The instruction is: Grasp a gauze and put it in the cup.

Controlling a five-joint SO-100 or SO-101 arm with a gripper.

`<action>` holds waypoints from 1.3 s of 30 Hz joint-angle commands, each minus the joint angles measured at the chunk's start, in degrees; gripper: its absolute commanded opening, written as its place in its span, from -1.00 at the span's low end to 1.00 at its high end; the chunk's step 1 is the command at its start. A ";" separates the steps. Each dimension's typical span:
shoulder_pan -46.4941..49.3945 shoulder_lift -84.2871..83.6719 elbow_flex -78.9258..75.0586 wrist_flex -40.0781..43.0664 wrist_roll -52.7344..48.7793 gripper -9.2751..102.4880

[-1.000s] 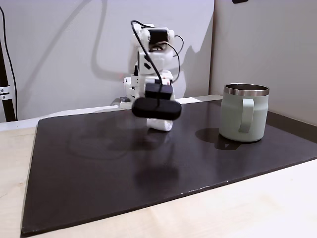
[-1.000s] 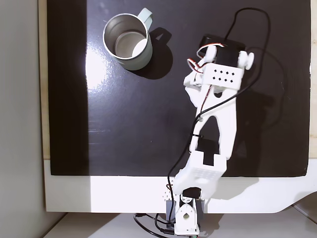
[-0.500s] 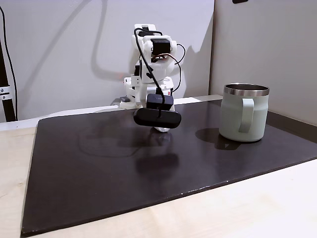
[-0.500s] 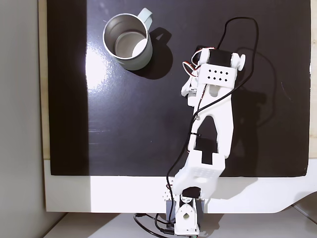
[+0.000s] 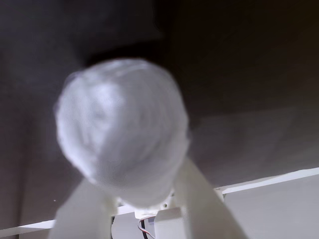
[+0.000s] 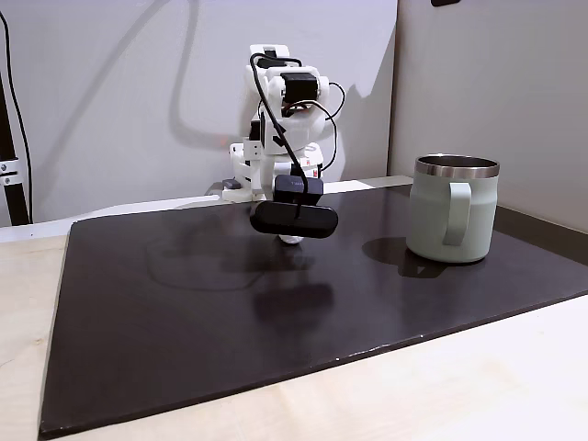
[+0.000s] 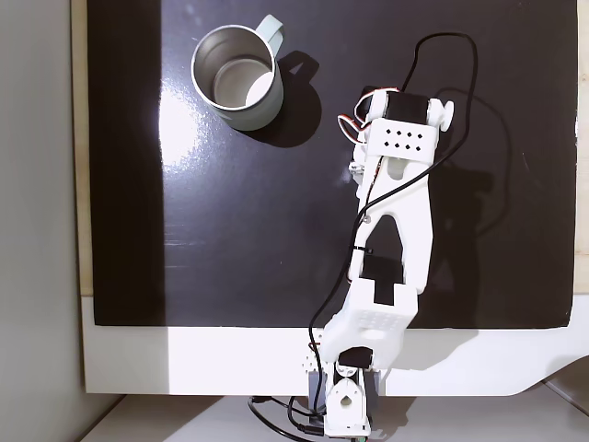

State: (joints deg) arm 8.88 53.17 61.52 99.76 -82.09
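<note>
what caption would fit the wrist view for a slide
Blurred close-up of the white gauze held between the gripper's two white fingers above the dark mat.

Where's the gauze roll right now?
In the wrist view the gauze roll sits between the pincer's white fingers, above the dark mat.

The white arm [image 7: 398, 249] reaches forward, elbow raised, its hand [image 5: 142, 196] pointing down with fingers [image 5: 199, 204] closed.

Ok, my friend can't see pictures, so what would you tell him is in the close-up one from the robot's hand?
A fuzzy white roll of gauze sits big and blurry between the gripper's two white fingers. Behind it is the dark mat, with a pale strip of table at the bottom.
</note>
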 commanded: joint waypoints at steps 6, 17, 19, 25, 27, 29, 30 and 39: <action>0.44 6.06 -0.18 0.35 1.85 -0.83; -2.20 30.50 5.89 0.70 6.50 -0.83; -2.55 34.45 5.80 0.70 7.12 -0.83; -3.69 43.07 3.43 0.70 7.38 -0.83; -4.48 41.75 -0.09 0.70 9.49 -0.83; -5.54 38.32 -5.62 0.62 13.71 -0.84; -6.06 36.21 -8.61 0.62 15.82 -0.84; -14.85 17.23 -36.65 0.62 36.74 -0.84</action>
State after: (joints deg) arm -3.25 73.48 35.86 100.63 -51.59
